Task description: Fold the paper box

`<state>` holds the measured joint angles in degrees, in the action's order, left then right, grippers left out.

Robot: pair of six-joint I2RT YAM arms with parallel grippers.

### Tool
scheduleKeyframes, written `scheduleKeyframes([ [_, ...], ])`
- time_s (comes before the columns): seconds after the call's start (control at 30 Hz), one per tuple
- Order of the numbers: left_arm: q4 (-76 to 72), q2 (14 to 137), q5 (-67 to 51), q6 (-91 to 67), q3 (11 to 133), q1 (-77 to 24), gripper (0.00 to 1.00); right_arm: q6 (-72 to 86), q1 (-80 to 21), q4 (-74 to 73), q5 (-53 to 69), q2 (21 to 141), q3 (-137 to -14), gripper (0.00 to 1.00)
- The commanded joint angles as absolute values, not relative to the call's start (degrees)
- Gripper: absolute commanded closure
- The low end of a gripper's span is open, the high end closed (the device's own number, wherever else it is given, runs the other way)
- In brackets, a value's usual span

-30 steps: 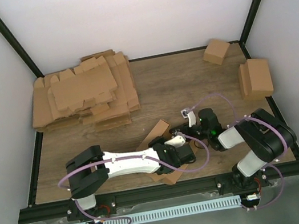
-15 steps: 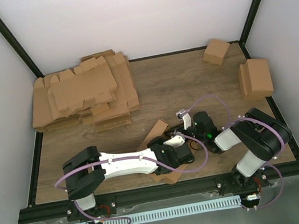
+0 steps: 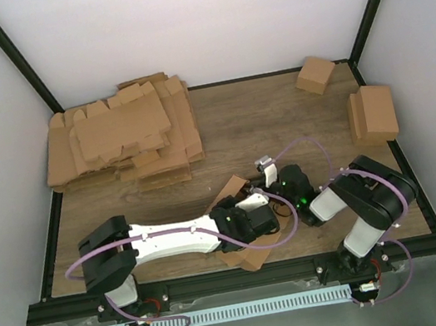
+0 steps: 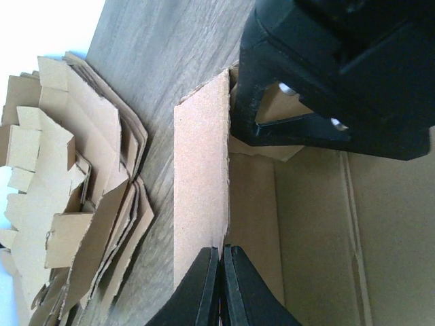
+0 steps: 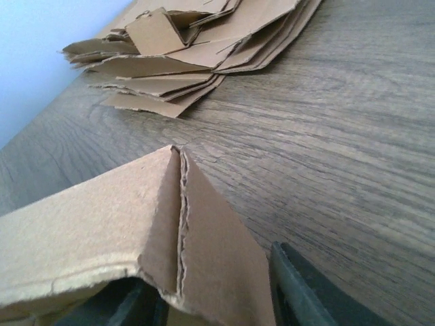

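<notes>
Down-right of the pile of flat blanks (image 3: 121, 138) in the top view lies the paper box (image 3: 250, 256). The left gripper (image 4: 221, 255) is clenched on its upright wall. The right gripper (image 5: 214, 282) straddles a folded corner farther right; whether it squeezes cannot be told.

My left arm (image 3: 172, 240) lies stretched low and long toward the right, its wrist bent near the middle of the table; my left gripper (image 4: 221, 261) has its two fingers pressed together, tip to tip; my right arm (image 3: 369, 202) folds sharply at the elbow and reaches back to the left, wrist low; my right gripper (image 5: 214, 299) holds its jaws apart, pointing toward my left one; the two grippers sit just beside each other.
</notes>
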<state>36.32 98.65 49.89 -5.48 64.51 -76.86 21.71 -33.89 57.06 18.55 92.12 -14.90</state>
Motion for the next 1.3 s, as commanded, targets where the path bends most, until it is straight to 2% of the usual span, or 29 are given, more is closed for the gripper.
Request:
scheduleKeyframes([
  [0.0,34.8,97.8,48.7,-5.2,64.0,-76.7,0.95,20.3,-35.5,57.9,13.7,93.1,-16.7,0.65],
  [0.1,34.5,97.5,48.5,-5.6,63.9,-76.7,0.95,20.3,-37.7,55.2,10.3,92.9,-17.8,0.81],
  [0.2,33.7,96.6,47.5,-5.8,63.7,-76.8,0.95,20.3,-40.3,52.9,5.2,93.2,-18.8,0.91],
  [0.3,33.7,95.7,46.9,-6.4,63.8,-76.8,0.90,20.7,-41.4,51.9,2.5,92.7,-18.7,0.99],
  [0.37,34.3,94.9,47.2,-7.6,64.2,-76.8,0.80,21.1,-41.4,51.1,1.2,91.7,-18.4,0.99],
  [0.5,35.0,89.0,44.4,-10.6,66.9,-76.4,0.50,21.6,-41.4,47.9,-0.6,89.1,-18.1,0.99],
  [0.63,38.8,82.4,37.1,-13.5,74.0,-71.8,0.30,23.4,-41.4,44.0,-0.6,86.7,-18.4,0.99],
  [0.77,42.4,76.6,23.0,-17.4,77.2,-61.1,0.23,26.1,-41.4,41.5,-0.1,82.5,-17.1,0.99],
  [0.97,42.2,70.7,-1.1,-21.7,71.3,-41.1,0.10,31.0,-40.9,34.3,1.0,77.4,-16.4,0.99],
  [1.13,36.3,72.0,-20.7,-21.9,63.6,-28.2,0.09,31.6,-40.3,34.4,6.3,77.2,-15.3,0.99],
  [1.27,34.3,76.4,-24.3,-20.5,62.3,-26.5,0.11,31.6,-40.3,33.5,7.1,79.5,-15.2,0.99],
])
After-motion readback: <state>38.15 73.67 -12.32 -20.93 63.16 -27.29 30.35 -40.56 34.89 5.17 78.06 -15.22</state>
